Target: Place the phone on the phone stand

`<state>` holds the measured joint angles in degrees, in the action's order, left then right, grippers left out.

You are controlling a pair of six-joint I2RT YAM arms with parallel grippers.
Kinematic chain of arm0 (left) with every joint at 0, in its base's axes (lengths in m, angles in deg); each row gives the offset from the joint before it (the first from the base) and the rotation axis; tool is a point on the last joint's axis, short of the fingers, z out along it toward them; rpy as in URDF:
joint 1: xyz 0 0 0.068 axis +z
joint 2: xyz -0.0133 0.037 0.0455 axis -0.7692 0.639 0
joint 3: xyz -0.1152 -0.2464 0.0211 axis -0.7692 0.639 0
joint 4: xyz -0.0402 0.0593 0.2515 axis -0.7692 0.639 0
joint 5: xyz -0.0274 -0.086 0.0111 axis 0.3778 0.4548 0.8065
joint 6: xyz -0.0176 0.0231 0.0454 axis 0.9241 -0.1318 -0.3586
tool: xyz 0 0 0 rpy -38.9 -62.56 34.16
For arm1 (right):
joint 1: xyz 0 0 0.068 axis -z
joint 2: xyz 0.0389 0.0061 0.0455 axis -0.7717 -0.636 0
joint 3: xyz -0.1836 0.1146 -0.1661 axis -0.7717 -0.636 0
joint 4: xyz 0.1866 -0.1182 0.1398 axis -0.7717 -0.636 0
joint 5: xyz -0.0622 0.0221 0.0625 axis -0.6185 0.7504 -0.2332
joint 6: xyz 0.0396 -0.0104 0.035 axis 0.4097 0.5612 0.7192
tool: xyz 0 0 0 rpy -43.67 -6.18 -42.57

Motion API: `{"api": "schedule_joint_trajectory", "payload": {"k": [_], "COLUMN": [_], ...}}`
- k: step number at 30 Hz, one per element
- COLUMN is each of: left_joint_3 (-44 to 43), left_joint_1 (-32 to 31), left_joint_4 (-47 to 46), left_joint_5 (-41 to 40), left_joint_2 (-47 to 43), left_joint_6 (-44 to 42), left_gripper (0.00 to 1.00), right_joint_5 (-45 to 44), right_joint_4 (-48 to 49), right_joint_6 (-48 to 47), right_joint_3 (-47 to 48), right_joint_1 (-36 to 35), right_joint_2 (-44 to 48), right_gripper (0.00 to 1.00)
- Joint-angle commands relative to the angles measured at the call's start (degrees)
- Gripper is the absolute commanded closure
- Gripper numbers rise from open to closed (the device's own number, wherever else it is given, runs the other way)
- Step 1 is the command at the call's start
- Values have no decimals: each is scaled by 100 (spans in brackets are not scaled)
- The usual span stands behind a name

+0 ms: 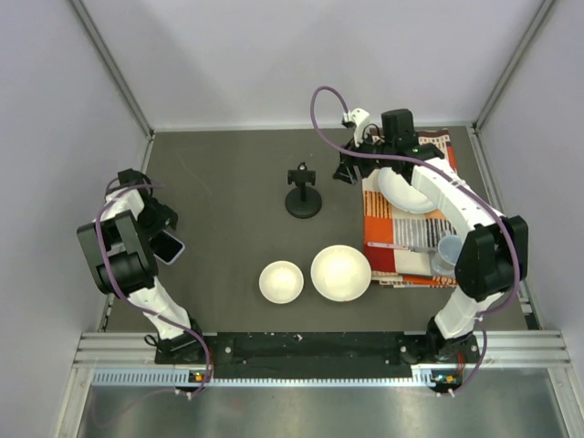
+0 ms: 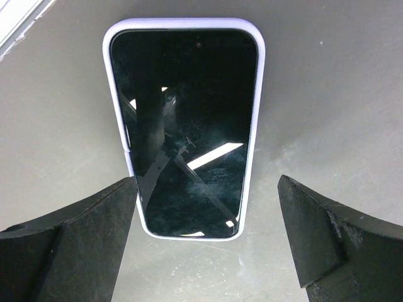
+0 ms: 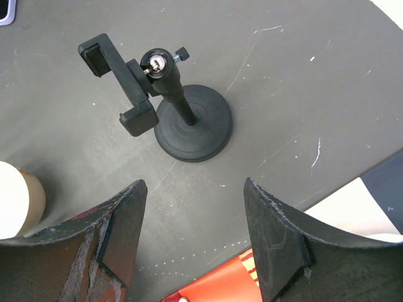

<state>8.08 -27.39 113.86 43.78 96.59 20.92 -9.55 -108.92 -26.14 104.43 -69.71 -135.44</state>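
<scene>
The phone lies flat on the grey table, screen up, with a pale lavender rim. It also shows in the top view at the far left. My left gripper is open just above it, its fingers either side of the phone's near end and not closed on it; in the top view the left gripper is over the phone. The phone stand stands upright mid-table with an empty cradle. My right gripper is open and empty, just right of the phone stand; in the top view the right gripper is beside the stand.
Two white bowls sit near the front middle. An orange and white checked mat at the right bears a white dish and a clear cup. White walls enclose the table.
</scene>
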Motion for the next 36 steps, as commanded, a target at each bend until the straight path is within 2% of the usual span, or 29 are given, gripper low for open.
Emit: {"api": "schedule_joint_trajectory", "payload": {"k": [1,14,21,26,33,36], "left_joint_3": [-165,-463,-86,3,29,29], "left_joint_1": [171,303,259,251,286,399], "left_joint_4": [-236,-166,-429,-508,-789,-860], "left_joint_5": [167,371,-245,-597,192,273], "left_joint_2": [164,736,-299,-583,-109,-29], "left_joint_6": [-32,284,136,-269,-567,-726], "left_gripper": [1,1,1,1,1,1], "right_joint_5": [170,188,126,82,73,100], "right_joint_4": [144,135,144,135,117,109], "right_joint_6": [-91,-99,-91,-117,-161,-161], "right_joint_3": [77,121,147,139,112,103], "right_joint_1": [39,39,39,39,57,92], "right_joint_2": [-65,-136,-197,-197,-180,-171], "right_gripper": [37,37,37,37,37,37]}}
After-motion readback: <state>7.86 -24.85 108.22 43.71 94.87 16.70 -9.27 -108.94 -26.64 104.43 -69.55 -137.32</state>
